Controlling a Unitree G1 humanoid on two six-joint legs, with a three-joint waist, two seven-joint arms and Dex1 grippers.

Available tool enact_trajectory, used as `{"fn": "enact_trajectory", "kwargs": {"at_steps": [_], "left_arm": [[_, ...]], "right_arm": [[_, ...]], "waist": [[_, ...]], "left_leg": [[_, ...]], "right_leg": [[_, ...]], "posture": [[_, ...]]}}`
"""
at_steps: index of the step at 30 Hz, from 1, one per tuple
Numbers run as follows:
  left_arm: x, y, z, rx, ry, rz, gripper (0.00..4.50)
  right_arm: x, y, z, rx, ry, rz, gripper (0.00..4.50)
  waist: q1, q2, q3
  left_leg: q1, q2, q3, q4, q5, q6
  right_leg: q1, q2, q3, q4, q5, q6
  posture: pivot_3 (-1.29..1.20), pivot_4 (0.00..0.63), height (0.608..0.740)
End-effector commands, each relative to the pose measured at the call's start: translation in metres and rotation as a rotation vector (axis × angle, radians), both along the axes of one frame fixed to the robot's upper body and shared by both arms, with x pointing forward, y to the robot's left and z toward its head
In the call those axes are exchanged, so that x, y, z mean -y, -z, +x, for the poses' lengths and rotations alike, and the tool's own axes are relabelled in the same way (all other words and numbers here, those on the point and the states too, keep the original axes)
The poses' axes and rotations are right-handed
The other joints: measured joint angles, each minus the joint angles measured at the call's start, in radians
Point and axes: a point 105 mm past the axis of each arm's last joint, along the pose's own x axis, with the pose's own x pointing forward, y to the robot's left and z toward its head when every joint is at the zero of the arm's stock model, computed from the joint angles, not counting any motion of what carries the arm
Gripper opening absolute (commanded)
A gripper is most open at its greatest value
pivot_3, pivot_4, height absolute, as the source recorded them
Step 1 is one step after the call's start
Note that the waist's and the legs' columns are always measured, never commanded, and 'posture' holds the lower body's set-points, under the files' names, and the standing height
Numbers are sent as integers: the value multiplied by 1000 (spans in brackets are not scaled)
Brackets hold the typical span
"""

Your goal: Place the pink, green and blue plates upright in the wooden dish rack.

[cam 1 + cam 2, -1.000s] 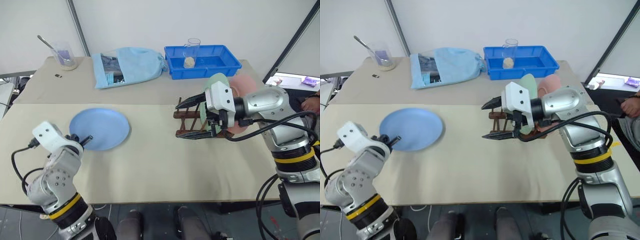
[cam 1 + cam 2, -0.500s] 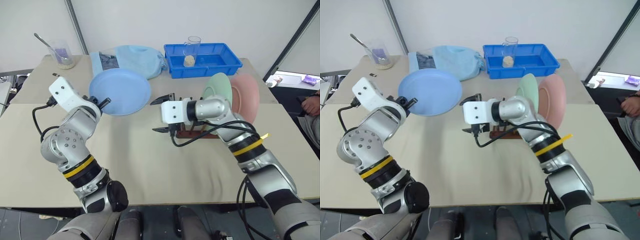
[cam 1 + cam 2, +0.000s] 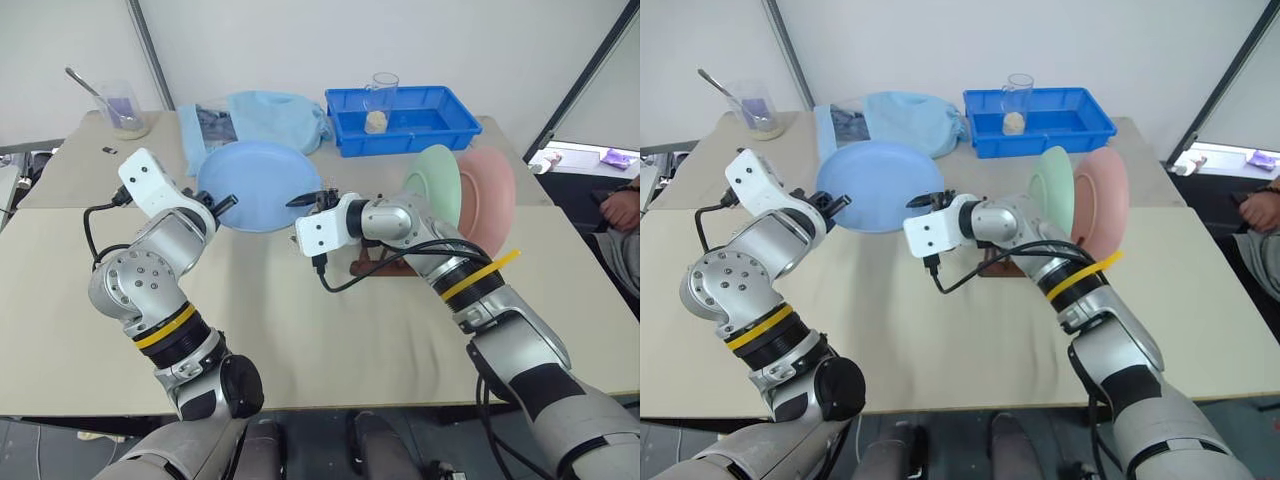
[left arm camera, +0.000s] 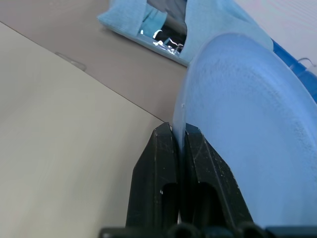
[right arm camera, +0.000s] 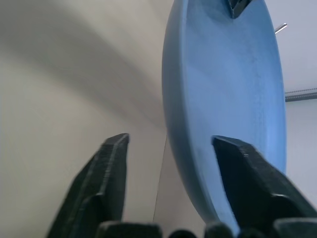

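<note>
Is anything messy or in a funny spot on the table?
Not really. The green plate and pink plate stand upright in the wooden dish rack. The blue plate is in the air, pinched at its rim by the left gripper, with the right gripper open around its other edge.

head stereo pair looking down, wrist cameras close on blue plate (image 4: 247, 129)

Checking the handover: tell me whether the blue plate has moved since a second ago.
Yes. The blue plate has left the table, lifted in the left claw, rising toward the wooden dish rack.
</note>
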Motion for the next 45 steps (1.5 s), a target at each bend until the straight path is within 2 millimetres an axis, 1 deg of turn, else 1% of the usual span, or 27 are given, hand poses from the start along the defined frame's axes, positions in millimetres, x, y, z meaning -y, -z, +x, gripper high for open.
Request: {"fn": "enact_trajectory", "kwargs": {"at_steps": [1, 5, 6, 7, 8, 10, 12, 15, 16, 17, 19, 21, 23, 25, 27, 29, 30, 32, 33, 34, 36, 37, 40, 43, 45], "left_arm": [[6, -19, -4, 71, 36, 21, 0], [8, -18, -5, 68, 68, 26, 0], [8, -18, -6, 70, 80, 32, 0], [8, -18, -6, 70, 89, 39, 750], [9, -17, -7, 68, 111, 28, 1066], [9, -17, -9, 68, 153, 28, 2017], [3, -17, -11, 65, 178, 20, 2879], [-4, -25, -15, 90, 241, -38, 4322], [-5, -31, -17, 122, 286, -58, 4424], [-7, -37, -19, 158, 321, -74, 4424], [-15, -55, -27, 235, 396, -34, 4424], [-29, -75, -37, 311, 446, 14, 4424], [-46, -91, -45, 386, 454, 107, 4424], [-61, -94, -51, 409, 453, 232, 4424], [-70, -86, -53, 402, 457, 383, 4424], [-71, -74, -54, 397, 488, 459, 4424], [-69, -69, -56, 400, 523, 492, 4424], [-61, -55, -58, 397, 579, 589, 4424], [-55, -49, -58, 400, 615, 631, 4424], [-45, -44, -59, 408, 668, 647, 4424], [-30, -38, -62, 436, 753, 671, 4424], [-25, -36, -63, 450, 782, 685, 4424], [2, -26, -71, 496, 947, 758, 4424], [26, -18, -79, 537, 1087, 750, 4424], [36, -16, -83, 556, 1137, 746, 4424]], "right_arm": [[-8, -12, -4, 67, -48, 6, 1579], [-9, -8, -5, 77, -63, -13, 232], [-9, -7, -5, 80, -67, -20, 25], [-9, -6, -5, 82, -68, -25, 0], [-9, -5, -5, 85, -72, -33, 0], [-8, -3, -5, 88, -77, -43, 0], [-7, -1, -4, 93, -78, -55, 0], [-5, 1, -3, 100, -76, -66, 0], [-5, 2, -2, 101, -75, -69, 0], [-4, 3, -2, 101, -74, -72, 0], [-4, 5, 0, 101, -68, -73, 0], [-3, 4, 2, 99, -54, -60, 0], [-3, -4, 4, 85, -33, 13, 0], [-5, -20, 4, 29, -14, 151, 0], [-3, -36, 2, -71, 9, 306, 0], [1, -51, -4, -180, 16, 442, 0], [5, -56, -7, -211, 18, 484, 0], [15, -73, -16, -273, 19, 604, 0], [20, -81, -21, -297, 17, 654, 0], [27, -91, -28, -335, 14, 722, 0], [36, -100, -40, -401, 9, 806, 0], [39, -103, -45, -430, 7, 831, 0], [60, -108, -62, -516, 42, 966, 0], [73, -105, -78, -611, 83, 1073, 0], [78, -105, -85, -643, 109, 1121, 0]], "waist": [[-3, 0, 0], [-5, 0, 0], [-5, 0, 0], [-5, 0, 0], [-6, 0, 0], [-5, 0, 0], [-7, 0, 0], [-10, 0, 0], [-10, 0, 0], [-12, 0, 0], [-18, 0, 0], [-28, 0, 0], [-36, 0, 0], [-41, 0, 0], [-43, 0, 0], [-34, 0, 0], [-28, 0, 0], [-19, 0, 0], [-14, 0, 0], [-5, 0, 0], [4, 0, 0], [6, 0, 0], [11, 0, 0], [19, 0, 0], [18, 0, 0]], "left_leg": [[0, 0, 0, 0, 0, 0], [0, 0, 0, 0, 0, 0], [0, 0, 0, 0, 0, 0], [0, 0, 0, 0, 0, 0], [0, 0, -1, 0, 0, 0], [0, 0, -1, 0, 0, 0], [0, 0, 0, 0, 0, 0], [1, 0, -1, 0, 0, 0], [1, 1, -1, 0, 0, 0], [1, 1, -1, 0, 0, 0], [1, 1, -1, 0, 0, 0], [1, 1, -2, -1, 0, -1], [1, 1, -2, -1, 0, -1], [2, 1, -2, -3, 0, -2], [4, 1, -2, -5, 0, -5], [5, 1, -2, -10, 2, -9], [6, 2, -2, -11, 2, -9], [4, 3, -4, -11, 2, -10], [2, 3, -4, -11, 2, -10], [1, 3, -4, -11, 2, -10], [-1, 3, -4, -11, 2, -10], [-3, 3, -4, -11, 2, -10], [-6, 3, -2, -10, 2, -9], [-6, 4, -2, -11, 2, -9], [-7, 5, -2, -11, 2, -9]], "right_leg": [[0, 0, 0, 0, 0, 0], [0, 0, 0, 0, 0, 0], [0, 0, 0, 0, 0, 0], [0, 0, 0, 1, 0, 0], [0, 0, 0, 1, 0, 0], [0, 0, 0, 1, 0, 0], [0, 0, 0, 1, 0, 0], [0, 0, 0, 1, 0, 0], [0, 1, 0, 1, 0, 0], [0, 1, -1, 1, 0, 0], [0, 1, -1, 1, 0, 0], [0, 1, -1, 2, 0, 0], [0, 1, -1, 2, 0, 0], [-1, 0, -1, 2, 0, -1], [-1, 0, -1, 2, -1, -2], [-1, -1, -1, 2, -1, -3], [-1, -2, -2, 2, -2, -4], [-1, -3, -5, 2, -2, -5], [-2, -3, -6, 2, -2, -5], [-3, -4, -7, 1, -2, -5], [-5, -5, -9, 1, -2, -5], [-7, -6, -9, 1, -2, -5], [-10, -5, -11, 1, -3, -7], [-11, -4, -15, 2, -4, -9], [-12, -3, -16, 3, -5, -10]], "posture": [[0, 150, 720], [0, 150, 720], [0, 150, 720], [0, 150, 720], [0, 150, 720], [0, 150, 720], [0, 150, 720], [0, 150, 720], [0, 150, 720], [0, 150, 720], [0, 150, 720], [0, 150, 720], [0, 150, 720], [0, 150, 720], [0, 150, 720], [0, 150, 720], [0, 150, 720], [0, 150, 720], [0, 150, 720], [0, 150, 720], [0, 150, 720], [0, 150, 720], [0, 150, 720], [0, 150, 720], [0, 150, 720]]}}
